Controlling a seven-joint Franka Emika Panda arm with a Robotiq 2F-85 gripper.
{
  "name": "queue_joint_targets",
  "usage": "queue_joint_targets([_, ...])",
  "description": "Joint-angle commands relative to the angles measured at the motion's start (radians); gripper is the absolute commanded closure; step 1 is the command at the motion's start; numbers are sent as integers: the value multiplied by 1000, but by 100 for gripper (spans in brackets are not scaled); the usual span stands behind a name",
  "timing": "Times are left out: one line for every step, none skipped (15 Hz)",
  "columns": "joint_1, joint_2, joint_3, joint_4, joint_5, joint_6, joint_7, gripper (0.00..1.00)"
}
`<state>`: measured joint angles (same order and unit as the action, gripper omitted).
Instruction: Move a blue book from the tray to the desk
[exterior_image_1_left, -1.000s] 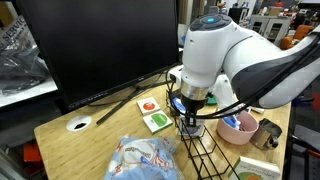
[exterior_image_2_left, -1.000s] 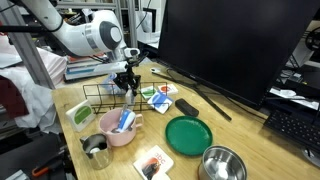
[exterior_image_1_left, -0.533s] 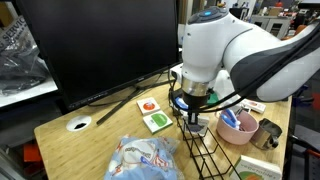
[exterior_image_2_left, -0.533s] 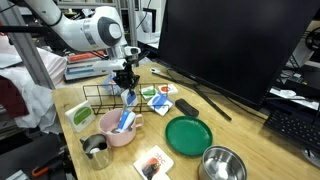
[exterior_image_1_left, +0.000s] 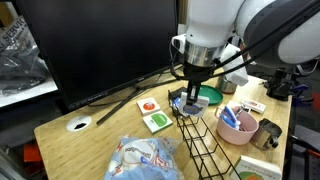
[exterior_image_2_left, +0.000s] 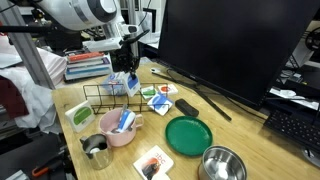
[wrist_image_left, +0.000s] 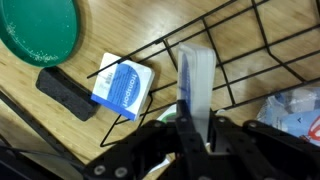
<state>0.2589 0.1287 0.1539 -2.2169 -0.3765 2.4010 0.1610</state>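
While one blue book (wrist_image_left: 195, 78) stands edge-on, clamped between the claw's (wrist_image_left: 196, 128) fingers, it hangs over the middle of the single tray (exterior_image_1_left: 205, 150), not on the desk (wrist_image_left: 130, 25). Only the wrist view shows that pinch closely. Both exterior views show one pink bowl (exterior_image_1_left: 238, 128) and one green plate (exterior_image_2_left: 188, 133). Both also show one steel bowl (exterior_image_2_left: 222, 163).
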Motion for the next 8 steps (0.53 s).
queue_joint_targets([-9,-83,27,-12,77,-16,-51,96])
queue_joint_targets([-6,-107,38,-13,100,-10,-68,96])
queue_joint_targets([-2,-129,49,-13,120,-4,-81,96])
queue_joint_targets([3,-154,62,-12,138,0,-97,96])
queue_joint_targets([7,-174,74,-13,157,6,-114,96])
queue_joint_targets([13,-190,85,-11,178,8,-133,96])
queue_joint_targets([21,-206,95,-10,213,9,-164,96])
queue_joint_targets([32,-218,104,-12,245,13,-193,96])
